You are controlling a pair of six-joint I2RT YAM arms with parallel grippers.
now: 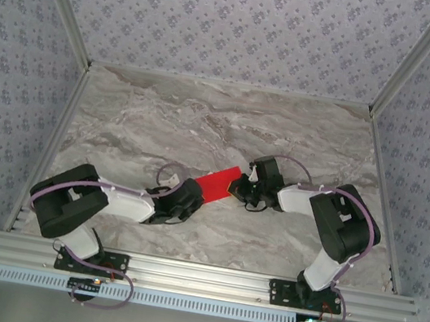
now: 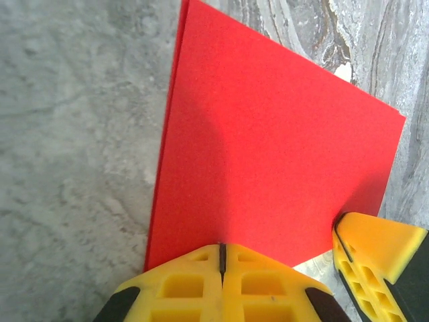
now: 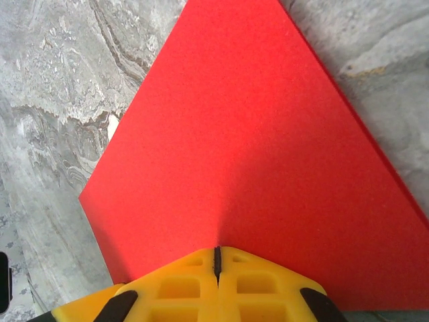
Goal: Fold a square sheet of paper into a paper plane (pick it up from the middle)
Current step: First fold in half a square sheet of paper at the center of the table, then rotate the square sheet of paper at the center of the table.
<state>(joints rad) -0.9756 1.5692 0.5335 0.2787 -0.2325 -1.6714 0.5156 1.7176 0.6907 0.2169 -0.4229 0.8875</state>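
Touching opposite edges of the square sheet of paper (image 1: 217, 185): left gripper (image 2: 221, 249) at its 8 o'clock, right gripper (image 3: 216, 251) at its 2 o'clock, both closed, pinch unclear.

Grey marbled tabletop (image 1: 205, 118), patterned walls (image 1: 238, 24), aluminium front rail (image 1: 196, 274)

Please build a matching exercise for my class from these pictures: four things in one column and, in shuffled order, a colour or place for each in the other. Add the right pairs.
Things
1. sheet of paper
2. left hand
3. right hand
4. table top

Descriptions
A. grey and marbled
B. shut on the paper's lower-left end, seen from the top camera
C. bright red
D. shut on the paper's upper-right end, seen from the top camera

Pairs: 1-C, 2-B, 3-D, 4-A
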